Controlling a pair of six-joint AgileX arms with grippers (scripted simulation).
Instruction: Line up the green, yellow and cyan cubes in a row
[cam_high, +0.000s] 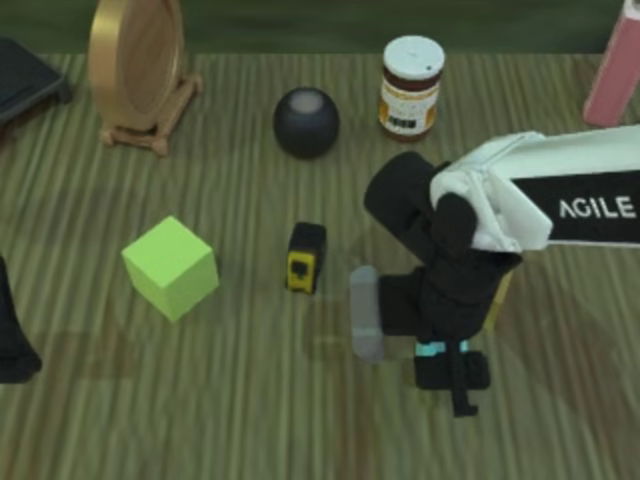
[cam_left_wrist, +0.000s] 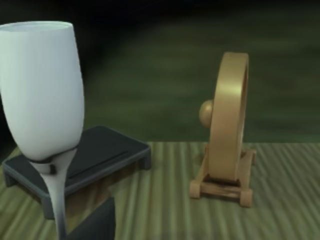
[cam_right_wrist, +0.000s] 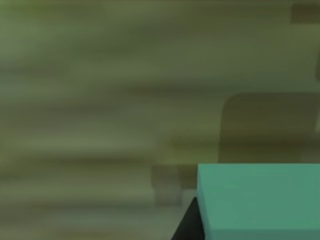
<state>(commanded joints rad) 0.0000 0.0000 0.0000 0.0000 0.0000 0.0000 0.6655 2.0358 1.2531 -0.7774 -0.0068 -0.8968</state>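
Clamping the cyan cube (cam_right_wrist: 257, 200), the right gripper (cam_high: 445, 350) hangs over the table (cam_high: 250, 400).

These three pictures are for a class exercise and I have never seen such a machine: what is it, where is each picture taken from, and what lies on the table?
It is a simulated two-armed AgileX robot.

The top view looks down on a wooden table. The right gripper reaches low over the cyan cube, a sliver showing under it; a yellow edge peeks out beside the arm. The left arm sits parked at the left edge.

Also there: green cube, tape measure, dark ball, jar and round wooden stand.

The left wrist view shows that stand and a white glass. The right wrist view shows the cyan cube close up; whether it is gripped, I cannot tell.
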